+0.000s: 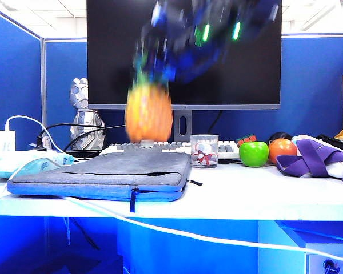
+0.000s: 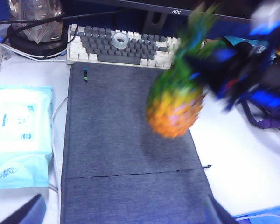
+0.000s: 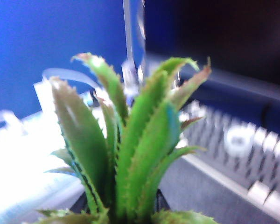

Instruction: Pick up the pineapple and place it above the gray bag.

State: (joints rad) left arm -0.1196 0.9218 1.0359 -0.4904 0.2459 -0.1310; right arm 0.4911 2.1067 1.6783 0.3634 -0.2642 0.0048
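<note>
Blue office partitions and a large dark monitor (image 1: pixel 183 54) back a white bench (image 1: pixel 263 191) crowded with a pale keyboard (image 2: pixel 121 46), a smooth green apple (image 1: pixel 254 153), a round orange-red fruit (image 1: pixel 282 149) and a purple-strapped bag (image 1: pixel 320 160) at the right of the exterior view. Lying flat at the lower left of that view is the rectangular gray fabric bag (image 1: pixel 103 171) with its blue-toned edge and dark zipper pull.

The right gripper (image 1: pixel 160 63), blurred, hangs in front of the monitor at upper centre; its fingers pinch the bumpy orange-yellow toy pineapple (image 1: pixel 149 113) near the base of the leaves. The fruit hangs in the air over the far right part of the bag, tilted in the left wrist view (image 2: pixel 177 100). The left gripper (image 2: pixel 126 219) shows only dark tips at the bottom corners of its own view, fingers spread wide and holding nothing, over the near end of the bag.

To finish well, I would level the fruit over the middle of the gray fabric, away from the edge and the keyboard, lower it until its base rests, then release.

The pineapple looks oval and knobbly, with a serrated, glossy green crown (image 3: pixel 130 149) and a plastic sheen; it will likely roll if laid sideways.
</note>
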